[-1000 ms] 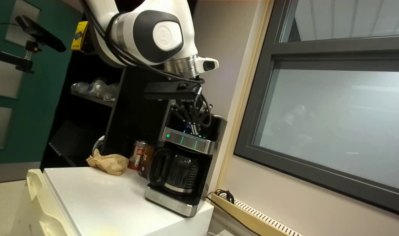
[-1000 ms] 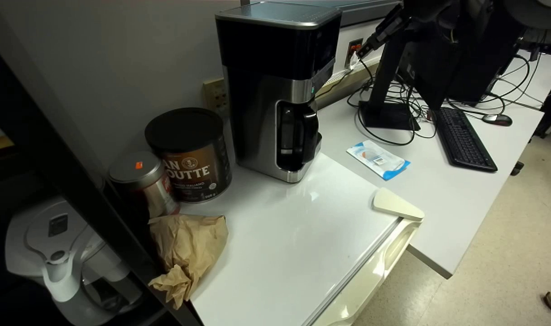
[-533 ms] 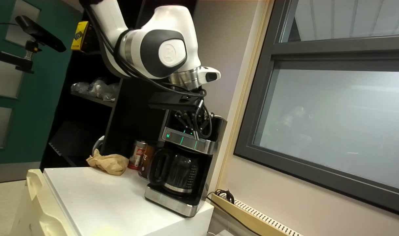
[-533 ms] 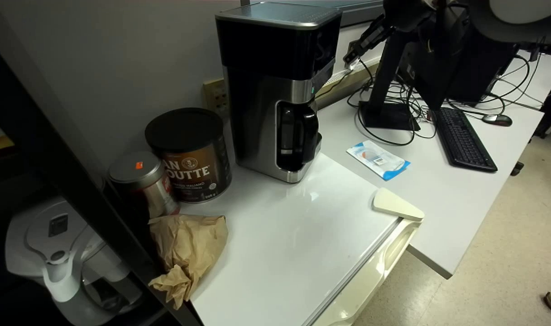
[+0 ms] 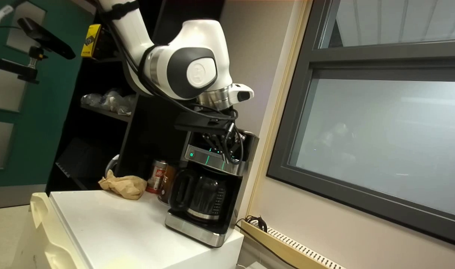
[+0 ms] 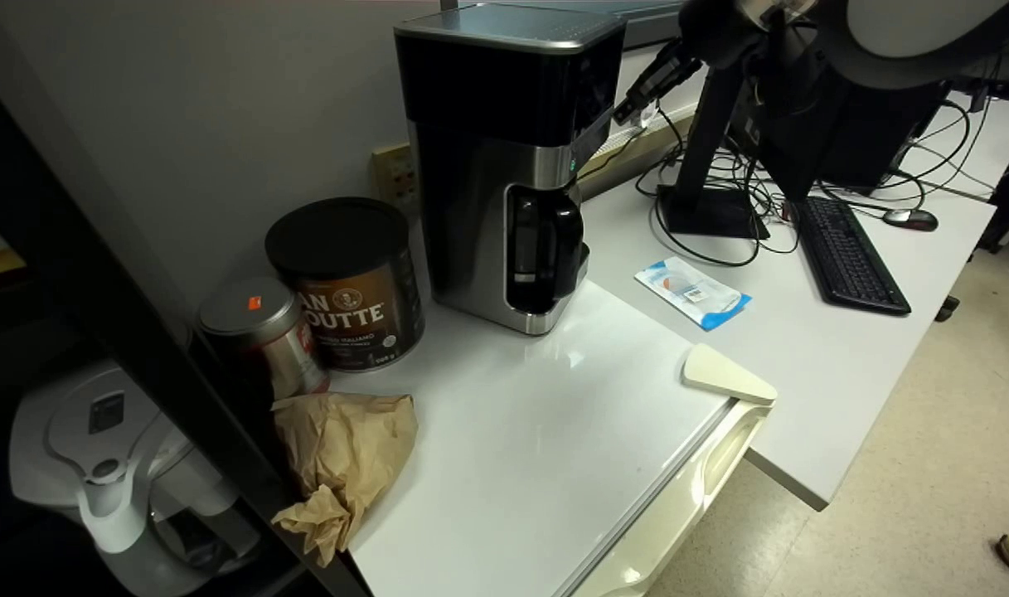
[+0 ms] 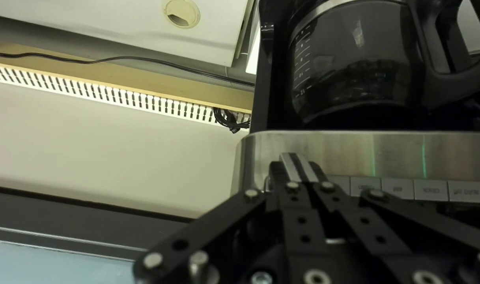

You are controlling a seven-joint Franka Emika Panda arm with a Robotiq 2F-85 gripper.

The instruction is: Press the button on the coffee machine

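Note:
The black-and-silver coffee machine (image 5: 214, 167) stands on the white cabinet top, with a dark glass carafe (image 5: 208, 198) in it. It also shows in an exterior view (image 6: 471, 215) and in the wrist view (image 7: 342, 148). A row of labelled buttons (image 7: 431, 190) runs along its upper front; a green light (image 5: 191, 154) is lit at one end. My gripper (image 5: 227, 157) is shut and empty, fingertips close together, pointing down at the panel. It also shows in an exterior view (image 6: 624, 114) and in the wrist view (image 7: 297, 167). Its fingers hide the end buttons. I cannot tell whether it touches.
A large brown coffee can (image 6: 351, 290), a smaller can (image 6: 264, 332) and a crumpled paper bag (image 6: 346, 464) stand beside the machine. A wall and window (image 5: 377, 142) are on its far side. A monitor stand (image 6: 703, 191) and keyboard (image 6: 852, 253) sit on the adjoining desk.
The arm has moved down and toward the coffee machine. The gripper's fingertips are lower and closer to the control panel, near its wall-side end. The machine has not moved.

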